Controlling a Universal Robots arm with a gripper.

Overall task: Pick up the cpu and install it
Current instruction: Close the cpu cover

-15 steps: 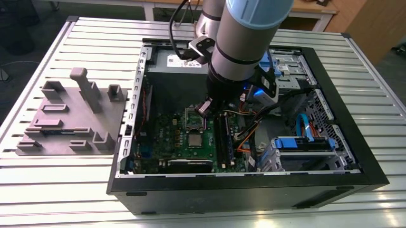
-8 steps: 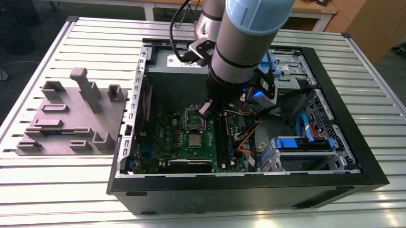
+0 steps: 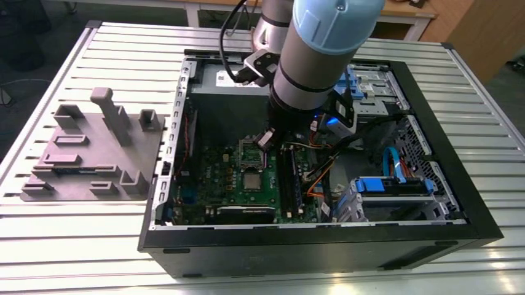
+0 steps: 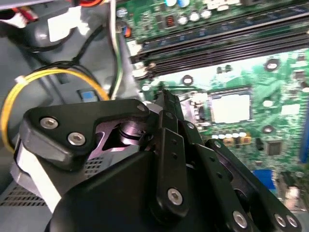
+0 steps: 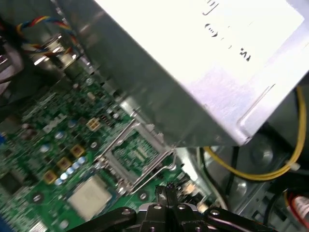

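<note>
The cpu [image 3: 251, 180] is a small silver-grey square lying flat on the green motherboard [image 3: 213, 184] inside the open computer case. In both wrist views the cpu [image 5: 90, 195] [image 4: 231, 107] is bare and nothing touches it from above. It sits in the open socket [image 3: 252, 154] [image 5: 137, 155], whose lifted metal frame is between the cpu and my gripper [image 3: 267, 140]. The gripper [image 5: 167, 189] [image 4: 165, 99] hangs just above the board at the frame's far edge, its black fingers pressed together and shut on nothing. The gripper's body hides part of the frame in the second wrist view.
A large grey metal box with a white label [image 5: 193, 67] overhangs the board close to the gripper. Black memory slots [image 3: 287, 181] run beside the socket. Yellow [image 5: 251, 171] and orange cables lie nearby. A grey parts fixture [image 3: 90, 153] stands outside the case on the exterior view's left.
</note>
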